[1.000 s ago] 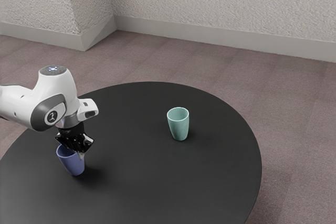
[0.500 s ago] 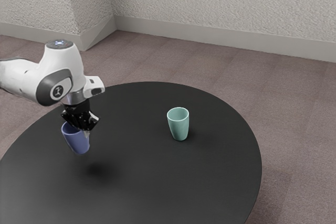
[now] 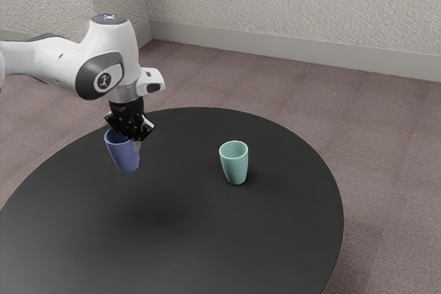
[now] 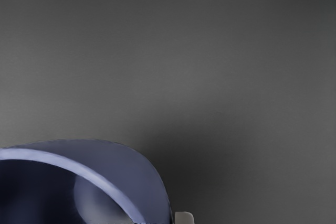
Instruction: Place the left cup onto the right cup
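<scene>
My gripper (image 3: 131,137) is shut on the rim of a blue cup (image 3: 123,151), which hangs tilted in the air above the round black table (image 3: 207,239). A teal cup (image 3: 233,162) stands upright on the table, well toward the exterior view's right of the held cup. In the wrist view the blue cup's rim and inside (image 4: 79,182) sit close under my hand, with the dark tabletop (image 4: 210,77) beyond.
The table's shadowed patch lies under the held cup. Carpeted floor (image 3: 372,142) surrounds the table, with a textured wall and pale baseboard (image 3: 289,46) at the back.
My arm has risen and moved toward the exterior view's right, carrying the blue cup from the tabletop at the left up into the air, closer to the teal cup.
</scene>
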Robot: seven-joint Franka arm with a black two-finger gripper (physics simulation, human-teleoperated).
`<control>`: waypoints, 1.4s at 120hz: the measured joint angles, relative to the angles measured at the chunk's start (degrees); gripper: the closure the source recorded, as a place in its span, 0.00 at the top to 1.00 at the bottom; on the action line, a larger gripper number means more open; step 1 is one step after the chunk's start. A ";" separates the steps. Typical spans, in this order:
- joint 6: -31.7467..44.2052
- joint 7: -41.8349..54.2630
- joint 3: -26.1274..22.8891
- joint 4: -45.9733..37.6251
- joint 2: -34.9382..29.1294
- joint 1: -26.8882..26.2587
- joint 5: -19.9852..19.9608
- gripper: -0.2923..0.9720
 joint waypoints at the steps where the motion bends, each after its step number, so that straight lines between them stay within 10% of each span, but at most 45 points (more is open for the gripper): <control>1: -0.13 0.04 -0.05 0.31 0.20 0.03 -0.02 0.15; 168: -14.85 1.55 -12.71 30.42 15.98 0.66 -1.49 0.15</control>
